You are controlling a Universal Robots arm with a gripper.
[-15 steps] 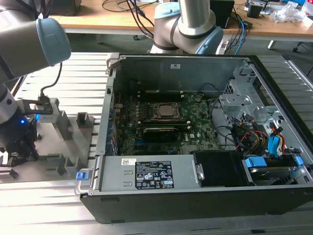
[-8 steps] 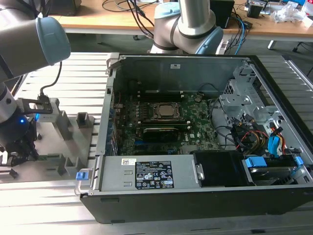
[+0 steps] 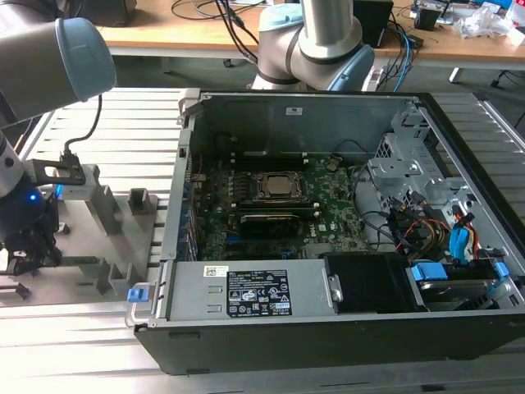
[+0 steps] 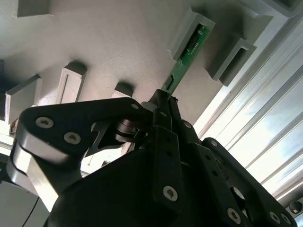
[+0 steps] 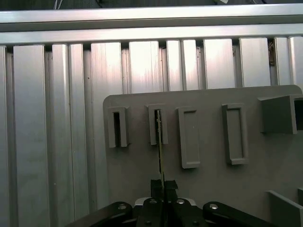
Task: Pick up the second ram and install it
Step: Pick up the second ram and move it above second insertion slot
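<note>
The second ram [image 4: 182, 65] is a narrow green stick. In the second wrist view its far end sits in a slotted block of the grey holder tray [image 4: 118, 38]. The first wrist view shows the ram [image 5: 160, 146] edge-on, running from a tray slot to my gripper [image 5: 161, 183]. My gripper [image 4: 163, 97] has its black fingers shut on the stick's near end. In the exterior view the gripper [image 3: 29, 246] hangs low over the holder tray [image 3: 90, 238], at the exterior view's left, beside the open computer case.
The open computer case [image 3: 328, 328] lies on the ribbed aluminium table [image 5: 47, 118], with the green motherboard [image 3: 328, 197] inside. Drive cages and cables fill the case's side at the exterior view's right. Several empty slot blocks [image 5: 189, 137] stand on the tray.
</note>
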